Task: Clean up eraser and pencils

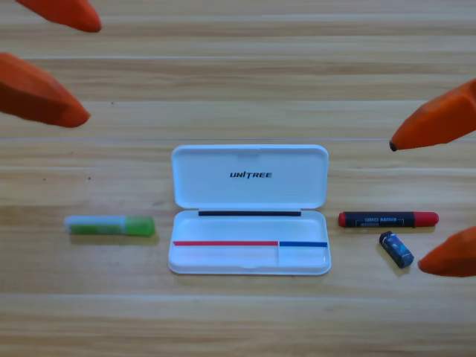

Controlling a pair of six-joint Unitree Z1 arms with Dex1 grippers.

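Your white case lies open in the middle of the table, lid flat toward the top. The green pencil lies well to its left; the red pencil lies just right of the tray, with the eraser close below it (apart, tilted). Left gripper waits at the upper left corner, jaws apart. Right gripper waits at the right edge, jaws wide apart, holding nothing.

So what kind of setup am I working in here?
Probably a tabletop test bench: a bare wooden table, an open white UNITREE case, and a green pencil, red-and-black pencil and eraser laid out beside it.
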